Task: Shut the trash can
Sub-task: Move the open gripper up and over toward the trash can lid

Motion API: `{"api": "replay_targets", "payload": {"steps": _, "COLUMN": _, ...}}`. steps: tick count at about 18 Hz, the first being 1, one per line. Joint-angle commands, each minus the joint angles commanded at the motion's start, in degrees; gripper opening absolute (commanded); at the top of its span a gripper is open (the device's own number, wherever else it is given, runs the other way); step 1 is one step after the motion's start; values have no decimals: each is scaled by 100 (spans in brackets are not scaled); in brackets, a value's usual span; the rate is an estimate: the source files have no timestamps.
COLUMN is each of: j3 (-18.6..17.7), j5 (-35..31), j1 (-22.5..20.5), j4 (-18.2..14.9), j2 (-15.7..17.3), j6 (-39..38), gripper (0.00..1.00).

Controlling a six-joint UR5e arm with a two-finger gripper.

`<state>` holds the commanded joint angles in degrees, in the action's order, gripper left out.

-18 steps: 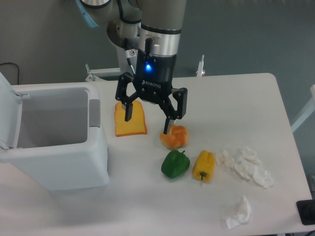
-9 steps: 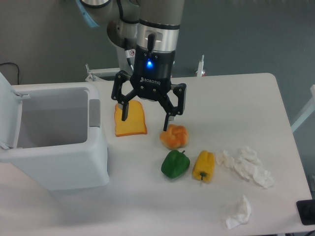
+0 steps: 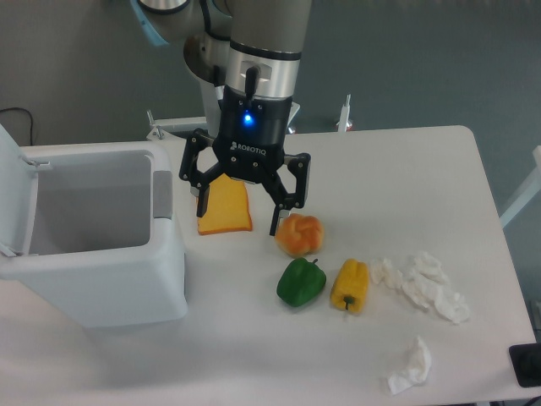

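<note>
The trash can [image 3: 93, 254] sits at the left end of the table [image 3: 406, 169], its body a large white box with rounded corners and its mouth wide open to the camera. Its lid [image 3: 15, 190] stands raised at the far left, partly cut off by the frame edge, and a grey latch strip [image 3: 162, 193] runs along the right rim. The bin's front wall stands well back from the table's near edge.

Just right of the bin lies an orange-yellow slice of food [image 3: 225, 207], with a narrow strip of bare table between them. The gripper [image 3: 239, 205] hangs over that slice with its jaws spread wide and nothing between them; the left fingertip is over the slice's left edge, the right fingertip just beside the round orange-brown bread roll. White lettering on the gripper body reads "ROBOTIQ", below a glowing blue light.

Nearer the camera are a green bell pepper [image 3: 301, 282] and a yellow bell pepper [image 3: 350, 286], side by side and close together. Further right, crumpled white tissues [image 3: 423, 283] lie near the table's right edge, with another wad [image 3: 410, 365] by the front edge
</note>
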<state>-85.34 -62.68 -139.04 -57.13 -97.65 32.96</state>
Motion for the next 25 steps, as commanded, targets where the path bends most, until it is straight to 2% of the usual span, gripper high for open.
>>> {"api": "replay_targets", "payload": {"steps": 4, "j3": -44, "j5": 834, "j1": -52, "j4": 27, "j2": 9, "j6": -9, "gripper": 100}}
{"api": "replay_targets", "payload": {"steps": 10, "j3": -17, "j5": 1837, "j1": -281, "j4": 35, "j2": 26, "j6": -649, "gripper": 100}}
{"api": "replay_targets", "payload": {"steps": 16, "j3": 0, "j5": 2172, "j1": -211, "j4": 35, "j2": 70, "j6": -1019, "gripper": 100}}
{"api": "replay_targets", "payload": {"steps": 20, "j3": 17, "j5": 2760, "j1": -193, "j4": 35, "j2": 105, "j6": -1449, "gripper": 100}}
{"api": "replay_targets", "payload": {"steps": 25, "j3": 26, "j5": 2867, "j1": -62, "j4": 35, "j2": 351, "j6": -1679, "gripper": 100}}
